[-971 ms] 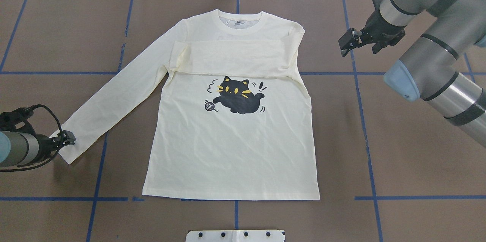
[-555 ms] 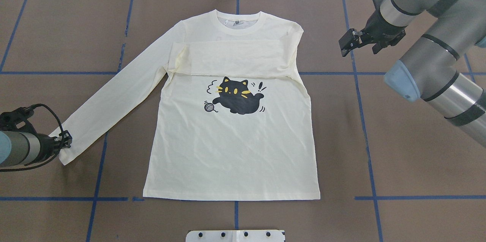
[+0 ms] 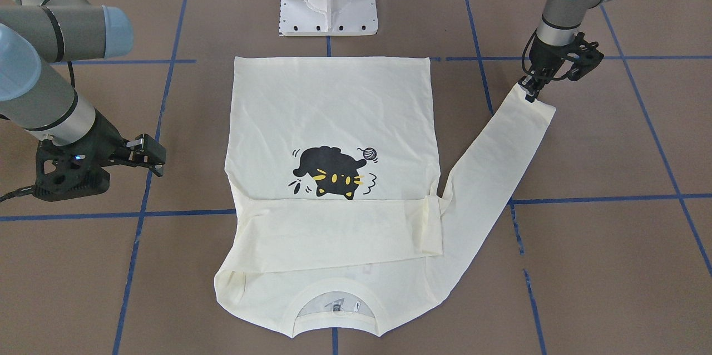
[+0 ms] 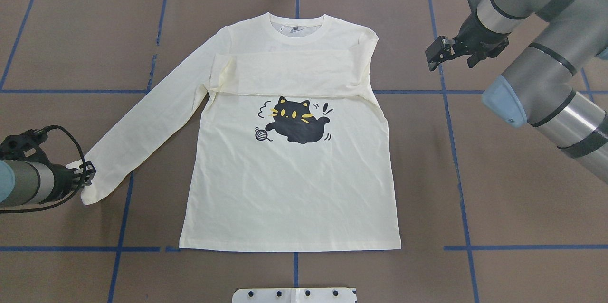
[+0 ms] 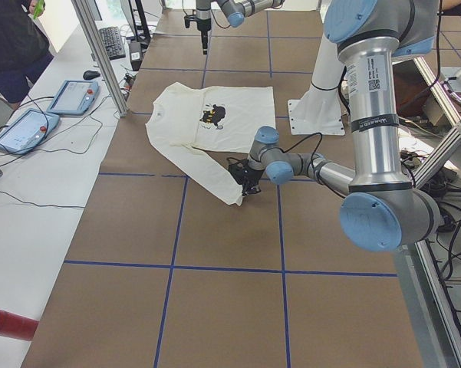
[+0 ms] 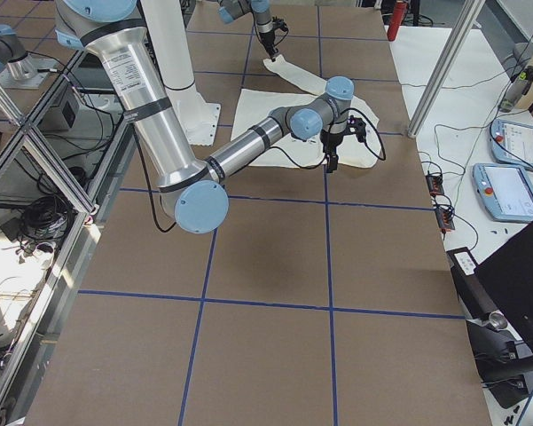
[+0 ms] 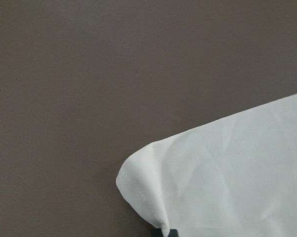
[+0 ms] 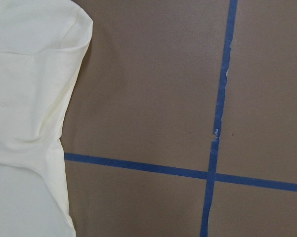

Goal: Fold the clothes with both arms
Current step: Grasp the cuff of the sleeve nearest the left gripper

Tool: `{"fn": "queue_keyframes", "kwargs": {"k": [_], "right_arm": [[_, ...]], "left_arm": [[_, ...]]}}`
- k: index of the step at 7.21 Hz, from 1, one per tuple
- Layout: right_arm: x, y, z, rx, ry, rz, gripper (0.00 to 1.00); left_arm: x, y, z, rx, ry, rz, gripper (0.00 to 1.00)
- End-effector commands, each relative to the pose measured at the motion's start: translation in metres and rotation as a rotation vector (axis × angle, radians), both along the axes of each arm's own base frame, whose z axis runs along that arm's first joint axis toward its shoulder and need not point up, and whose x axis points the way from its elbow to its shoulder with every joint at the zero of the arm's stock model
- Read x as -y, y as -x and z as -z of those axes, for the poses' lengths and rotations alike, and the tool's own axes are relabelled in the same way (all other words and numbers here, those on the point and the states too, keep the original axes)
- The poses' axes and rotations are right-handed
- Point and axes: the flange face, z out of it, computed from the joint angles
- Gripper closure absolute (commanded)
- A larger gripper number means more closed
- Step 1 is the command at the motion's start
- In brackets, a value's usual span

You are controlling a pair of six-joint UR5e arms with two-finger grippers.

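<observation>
Left pincer, nearest the robot at the table's left side, is clamped on the corner of the cuff of a cream long-sleeved shirt. The left wrist view shows that corner curling up, pinched by a black fingertip over the brown table. From the cuff the long sleeve slants away to the shoulder and lies flat. The shirt's body lies print side up in the middle of the table. Its straight hem is the edge closest to the white base plate and is about level with a line of blue tape. Farther out, a black cat print with yellow eyes sits on the chest beside a small ball of yarn. Just beyond the cat, the other sleeve is folded flat across the chest, from the shoulder on the robot's right over to the armpit on its left, and its lower edge just reaches the cat's ears. Past it lies the round collar, at the shirt's far end. Off to the right, well apart from the shirt, the right pincer hangs above bare table with its jaws spread and nothing between them. Its wrist view looks down on the shirt's shoulder edge and on crossing tape lines.
</observation>
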Motion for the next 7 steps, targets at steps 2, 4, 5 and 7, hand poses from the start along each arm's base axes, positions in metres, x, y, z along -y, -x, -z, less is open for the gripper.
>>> {"fn": "queue_keyframes", "kwargs": {"k": [2,4,5,7], "right_arm": [[-0.010,-0.032,-0.027,-0.015,0.019,-0.025,0.00],[-0.024,-0.056,-0.053,-0.029,0.042,-0.046,0.00],[-0.033,-0.065,-0.069,-0.041,0.057,-0.052,0.00],[-0.050,-0.078,-0.094,-0.063,0.072,-0.040,0.00]], "left_arm": [[0.074,0.019,0.078,0.002,-0.197,-0.025,1.00],[0.159,0.017,0.180,0.041,-0.251,-0.021,1.00],[0.189,-0.006,0.214,0.024,-0.264,-0.023,1.00],[0.226,-0.036,0.288,-0.032,-0.346,-0.057,1.00]]}}
